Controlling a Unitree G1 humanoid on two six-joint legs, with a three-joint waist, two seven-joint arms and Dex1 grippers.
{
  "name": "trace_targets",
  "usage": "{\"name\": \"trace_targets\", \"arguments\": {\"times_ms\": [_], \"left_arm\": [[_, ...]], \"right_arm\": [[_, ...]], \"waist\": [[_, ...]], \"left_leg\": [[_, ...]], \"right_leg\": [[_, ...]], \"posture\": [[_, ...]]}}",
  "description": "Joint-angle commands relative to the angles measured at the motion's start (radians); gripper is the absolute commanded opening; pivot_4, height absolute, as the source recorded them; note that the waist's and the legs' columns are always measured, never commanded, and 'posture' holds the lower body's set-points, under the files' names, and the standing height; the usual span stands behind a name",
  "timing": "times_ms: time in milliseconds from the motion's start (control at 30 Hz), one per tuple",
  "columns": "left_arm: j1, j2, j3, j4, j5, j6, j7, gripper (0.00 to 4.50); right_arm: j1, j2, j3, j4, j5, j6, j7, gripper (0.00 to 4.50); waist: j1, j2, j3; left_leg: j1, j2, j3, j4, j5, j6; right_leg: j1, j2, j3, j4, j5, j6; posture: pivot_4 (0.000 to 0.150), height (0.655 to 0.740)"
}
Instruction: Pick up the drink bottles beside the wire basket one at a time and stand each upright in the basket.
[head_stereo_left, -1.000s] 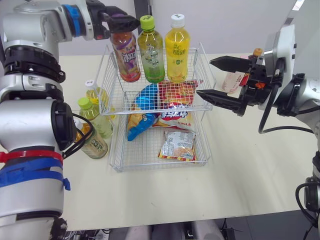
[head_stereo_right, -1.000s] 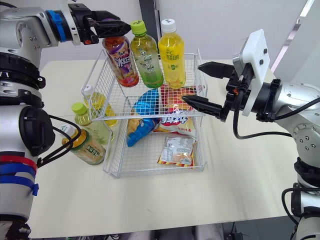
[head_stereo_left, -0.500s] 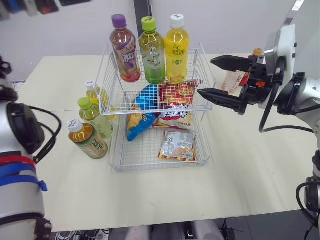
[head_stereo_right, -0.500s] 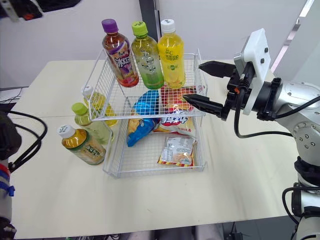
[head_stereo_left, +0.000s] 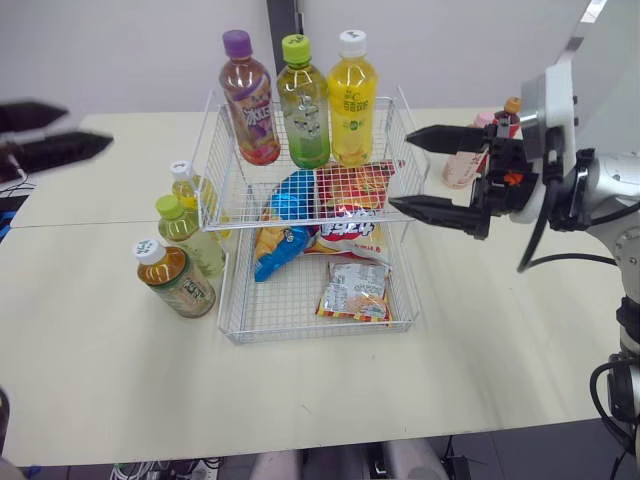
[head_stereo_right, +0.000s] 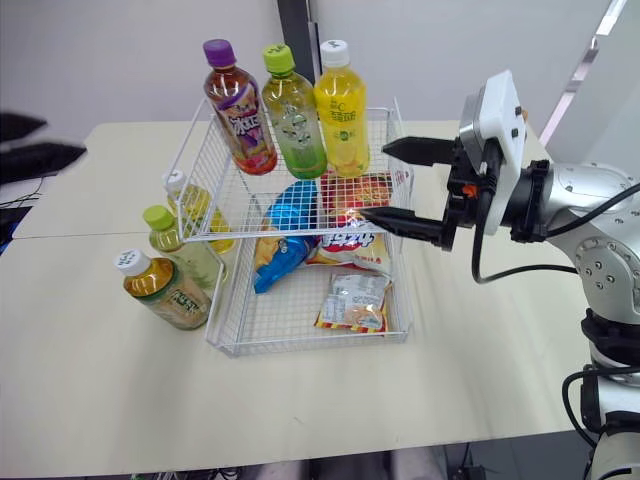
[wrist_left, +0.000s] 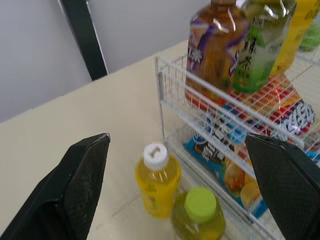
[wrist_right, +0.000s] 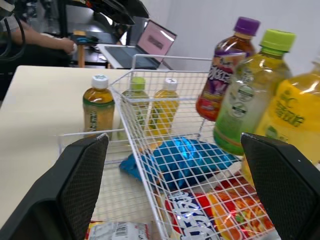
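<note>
The two-tier wire basket (head_stereo_left: 223, 195) holds three upright bottles on its top tier: a purple-capped tea (head_stereo_left: 250, 100), a green one (head_stereo_left: 303, 100) and a yellow one (head_stereo_left: 353, 98). On the table to the basket's left stand a small yellow bottle (head_stereo_left: 185, 190), a green-capped bottle (head_stereo_left: 190, 235) and a brown tea bottle (head_stereo_left: 175, 280). My left gripper (head_stereo_left: 88, 125) hangs open and empty far to the left, above the table. My right gripper (head_stereo_left: 400, 171) is open and empty at the basket's right rim. A pink-labelled bottle (head_stereo_left: 462, 165) stands behind it.
Snack bags (head_stereo_left: 345, 225) fill the basket's lower tier, with a clear packet (head_stereo_left: 355, 290) at its front. An orange-capped item (head_stereo_left: 513, 105) shows behind my right arm. In the right wrist view a laptop (wrist_right: 155, 42) and a person's arm (wrist_right: 35, 40) are beyond the table.
My left gripper let go of the purple-capped tea on the top tier and pulled away to the far left. The right gripper drifted slightly toward the basket.
</note>
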Motion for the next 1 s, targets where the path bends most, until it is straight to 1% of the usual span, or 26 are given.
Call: {"name": "trace_targets", "arguments": {"times_ms": [33,100,200,300,367,433,533,733,800,867,1000], "left_arm": [[0.188,-0.038,0.254,-0.155,-0.025,0.044,-0.004,4.47],[0.352,-0.070,0.352,-0.220,-0.017,0.028,-0.039,4.47],[0.519,-0.139,0.452,-0.302,-0.044,0.033,-0.037,4.47],[0.607,-0.229,0.494,-0.428,-0.110,0.090,0.010,4.47],[0.634,-0.278,0.507,-0.494,-0.157,0.124,0.049,4.47],[0.651,-0.329,0.513,-0.563,-0.206,0.162,0.094,4.47],[0.649,-0.404,0.517,-0.618,-0.253,0.177,0.187,4.47],[0.616,-0.569,0.451,-0.743,-0.329,0.133,0.403,4.47],[0.579,-0.626,0.409,-0.768,-0.318,0.088,0.503,4.47],[0.559,-0.661,0.359,-0.779,-0.290,0.038,0.580,4.47],[0.527,-0.698,0.236,-0.802,-0.241,-0.026,0.724,4.47]], "right_arm": [[-0.037,-0.001,0.006,-0.002,0.033,-0.019,0.086,4.50],[-0.046,0.005,0.024,0.009,0.032,-0.022,0.120,4.50],[-0.057,0.023,0.053,0.022,0.022,-0.032,0.155,4.50],[-0.067,0.046,0.072,0.033,0.014,-0.044,0.171,4.50],[-0.068,0.054,0.078,0.034,0.019,-0.040,0.179,4.50],[-0.057,0.061,0.083,0.020,0.030,-0.036,0.192,4.50],[-0.028,0.076,0.096,-0.008,0.027,-0.048,0.198,4.50],[-0.001,0.087,0.107,-0.037,0.011,-0.054,0.183,4.50],[0.006,0.088,0.110,-0.046,0.007,-0.054,0.179,4.50],[0.003,0.083,0.108,-0.041,0.005,-0.054,0.184,4.50],[-0.001,0.078,0.102,-0.035,0.002,-0.054,0.193,4.50]], "waist": [[0.001,0.000,0.000],[0.001,0.000,0.000],[0.004,0.000,0.000],[0.014,0.000,0.000],[0.023,0.000,-0.001],[0.028,-0.001,-0.001],[0.029,-0.001,-0.001],[0.029,0.000,-0.002],[0.029,-0.001,-0.002],[0.030,0.000,-0.003],[0.030,0.000,-0.003]], "left_leg": [[0.000,0.000,0.000,0.000,0.000,0.000],[0.001,0.000,0.000,0.000,0.000,0.000],[0.003,0.001,0.000,-0.001,0.000,0.000],[0.004,0.001,0.001,-0.002,0.000,0.000],[0.005,0.001,0.000,-0.001,0.000,0.000],[0.005,0.001,0.000,-0.001,0.000,0.000],[0.005,0.000,-0.001,-0.001,0.000,0.000],[0.006,0.001,-0.001,-0.001,0.000,0.000],[0.006,0.000,-0.001,-0.001,0.000,0.000],[0.006,0.000,-0.001,-0.001,0.000,0.000],[0.007,-0.001,0.003,-0.001,0.000,0.000]], "right_leg": [[0.000,0.000,0.000,0.000,0.000,0.000],[0.000,-0.001,0.000,0.000,0.000,0.000],[0.002,-0.004,0.001,-0.001,0.000,-0.001],[0.003,-0.005,0.000,-0.001,0.000,-0.001],[0.004,-0.005,0.000,-0.001,0.001,-0.002],[0.004,-0.006,0.000,-0.001,0.001,-0.002],[0.004,-0.006,0.000,-0.001,0.001,-0.002],[0.004,-0.006,0.000,-0.001,0.001,-0.002],[0.005,-0.006,0.000,-0.001,0.001,-0.002],[0.005,-0.006,0.000,-0.001,0.002,-0.002],[0.006,-0.006,0.000,0.000,0.002,-0.002]], "posture": [[0.150,0.7400],[0.150,0.7400],[0.150,0.7400],[0.150,0.7400],[0.150,0.7400],[0.150,0.7400],[0.150,0.7400],[0.150,0.7400],[0.150,0.7400],[0.150,0.7400],[0.150,0.7400]]}}
